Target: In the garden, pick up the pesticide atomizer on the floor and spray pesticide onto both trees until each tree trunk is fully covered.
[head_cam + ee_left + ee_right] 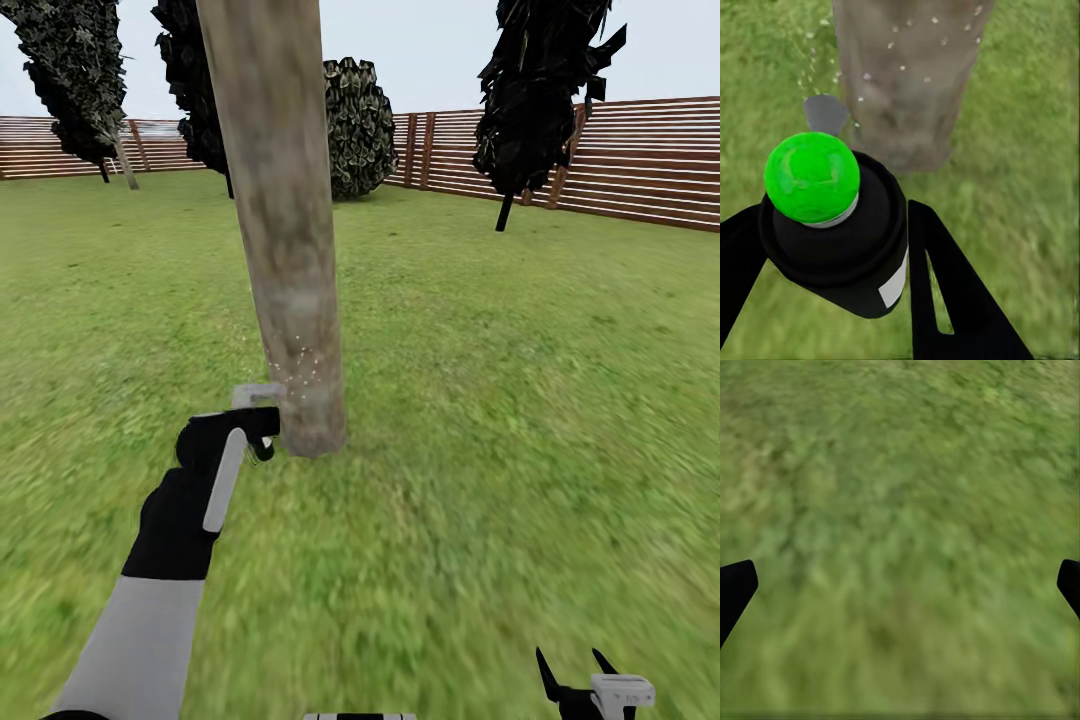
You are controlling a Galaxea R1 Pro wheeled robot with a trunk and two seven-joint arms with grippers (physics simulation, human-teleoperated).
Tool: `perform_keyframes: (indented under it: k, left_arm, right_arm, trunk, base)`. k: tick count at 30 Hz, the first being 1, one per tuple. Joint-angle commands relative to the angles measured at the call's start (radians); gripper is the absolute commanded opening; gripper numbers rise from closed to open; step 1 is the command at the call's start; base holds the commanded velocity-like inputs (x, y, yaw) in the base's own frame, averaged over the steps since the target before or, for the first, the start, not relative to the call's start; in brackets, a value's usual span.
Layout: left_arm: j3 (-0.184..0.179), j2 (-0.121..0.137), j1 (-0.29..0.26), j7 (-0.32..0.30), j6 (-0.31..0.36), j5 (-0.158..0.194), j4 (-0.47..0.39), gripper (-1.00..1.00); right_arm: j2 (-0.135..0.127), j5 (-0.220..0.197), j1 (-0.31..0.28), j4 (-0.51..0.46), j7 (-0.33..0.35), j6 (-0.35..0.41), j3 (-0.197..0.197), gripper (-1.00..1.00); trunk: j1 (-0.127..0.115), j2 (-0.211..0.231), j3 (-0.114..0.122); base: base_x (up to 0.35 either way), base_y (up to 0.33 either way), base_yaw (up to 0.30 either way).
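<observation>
With the left tool clamped around the body of the spray bottle, you've got it aimed at the base of the near tree trunk, nozzle end just beside the bark. White flecks sit on the lower trunk; the upper part looks bare, so I'd judge coverage is only partial. The bottle looks small, light and rigid, with a smooth round body that is likely slippery. Hold it mid-body as you do now, keeping the fingers off the green cap so the spray path stays free. The right tool is spread wide, holding nothing, hanging low over the grass. A second tree stands well apart by the fence, and it is too far off to tell whether its trunk is sprayed.
</observation>
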Motion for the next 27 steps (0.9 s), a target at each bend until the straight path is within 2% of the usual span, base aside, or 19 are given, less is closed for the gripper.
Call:
perform_keyframes:
  k: [1, 2, 5, 6, 7, 8, 11, 12, 13, 14, 16, 18, 20, 21, 24, 27]
  left_arm:
    - [-0.026, -0.002, -0.015, -0.003, 0.016, -0.006, 0.000, -1.00]
    - [-0.066, -0.002, -0.031, -0.005, 0.029, -0.004, -0.001, -1.00]
    - [-0.077, 0.009, -0.046, -0.006, 0.036, -0.003, -0.002, -1.00]
    - [-0.070, 0.011, -0.047, -0.006, 0.037, -0.003, -0.002, -1.00]
    - [-0.033, 0.019, -0.049, -0.008, 0.038, -0.002, -0.002, -1.00]
    - [-0.011, 0.025, -0.050, -0.015, 0.039, -0.002, -0.002, -1.00]
    - [0.008, 0.040, -0.054, -0.061, 0.038, -0.003, -0.002, -1.00]
    - [-0.001, 0.036, -0.054, -0.074, 0.038, -0.003, -0.003, -1.00]
    - [-0.030, 0.032, -0.054, -0.078, 0.038, -0.004, -0.003, -1.00]
    - [-0.093, 0.029, -0.055, -0.080, 0.038, -0.003, -0.003, -1.00]
    - [-0.128, 0.024, -0.063, -0.081, 0.038, -0.003, -0.014, -1.00]
    - [-0.138, 0.015, -0.075, -0.081, 0.038, -0.003, -0.021, -1.00]
    - [-0.137, 0.020, -0.077, -0.081, 0.038, -0.004, -0.023, -1.00]
    - [-0.131, 0.025, -0.078, -0.081, 0.038, -0.005, -0.023, -1.00]
    - [-0.027, 0.040, -0.102, -0.081, 0.039, -0.005, -0.024, -1.00]
    - [0.015, 0.037, -0.108, -0.081, 0.040, -0.003, -0.024, -1.00]
  right_arm:
    - [0.000, 0.000, 0.000, 0.000, 0.000, 0.000, 0.000, 1.00]
    - [0.000, 0.000, 0.000, 0.000, 0.000, 0.000, 0.000, 1.00]
    - [0.000, 0.000, 0.000, 0.000, 0.000, 0.000, 0.000, 1.00]
    - [0.000, 0.000, 0.000, 0.000, 0.000, 0.001, 0.000, 1.00]
    - [0.000, 0.000, 0.000, 0.000, 0.000, 0.001, 0.000, 1.00]
    - [0.000, 0.000, 0.000, 0.000, 0.000, 0.001, 0.000, 1.00]
    - [0.000, 0.000, 0.000, 0.000, 0.000, 0.001, 0.000, 1.00]
    - [0.000, 0.000, 0.000, 0.000, 0.000, 0.001, 0.000, 1.00]
    - [0.000, 0.000, 0.000, 0.000, 0.000, 0.002, 0.000, 1.00]
    - [0.000, 0.000, 0.000, 0.000, 0.000, 0.002, 0.000, 1.00]
    - [0.000, 0.000, 0.000, 0.000, 0.000, 0.002, 0.000, 1.00]
    - [0.000, 0.000, 0.000, 0.000, 0.000, 0.001, 0.000, 1.00]
    - [0.000, 0.000, 0.000, 0.000, 0.000, 0.001, 0.000, 1.00]
    - [0.000, 0.000, 0.000, 0.000, 0.000, 0.001, 0.000, 1.00]
    - [0.000, 0.000, 0.000, 0.000, 0.000, 0.002, 0.000, 1.00]
    - [0.000, 0.000, 0.000, 0.000, 0.000, 0.002, 0.000, 1.00]
  trunk:
    - [0.000, 0.000, 0.000]
    - [0.000, 0.000, 0.000]
    - [0.000, 0.000, 0.000]
    - [0.000, 0.000, 0.000]
    - [0.000, 0.000, 0.000]
    - [0.000, 0.000, 0.000]
    - [0.000, 0.000, 0.000]
    - [0.000, 0.000, 0.000]
    - [0.000, 0.000, 0.000]
    - [0.000, 0.000, 0.000]
    - [0.000, 0.000, 0.000]
    - [0.000, 0.000, 0.000]
    - [0.000, 0.000, 0.000]
    - [0.000, 0.000, 0.000]
    - [0.000, 0.000, 0.000]
    - [0.000, 0.000, 0.000]
  base:
    - [0.000, 0.000, 0.000]
    - [0.000, 0.000, 0.000]
    - [0.000, 0.000, 0.000]
    - [0.000, 0.000, 0.000]
    - [0.000, 0.000, 0.000]
    - [0.000, 0.000, 0.000]
    - [0.000, 0.000, 0.000]
    - [0.000, 0.000, 0.000]
    - [-0.005, 0.000, 0.000]
    - [-0.193, 0.053, 0.000]
    - [-0.265, 0.075, 0.000]
    - [-0.127, 0.039, 0.000]
    - [-0.029, 0.009, 0.000]
    - [-0.010, 0.003, 0.000]
    - [-0.002, 0.001, 0.000]
    - [0.000, 0.000, 0.000]
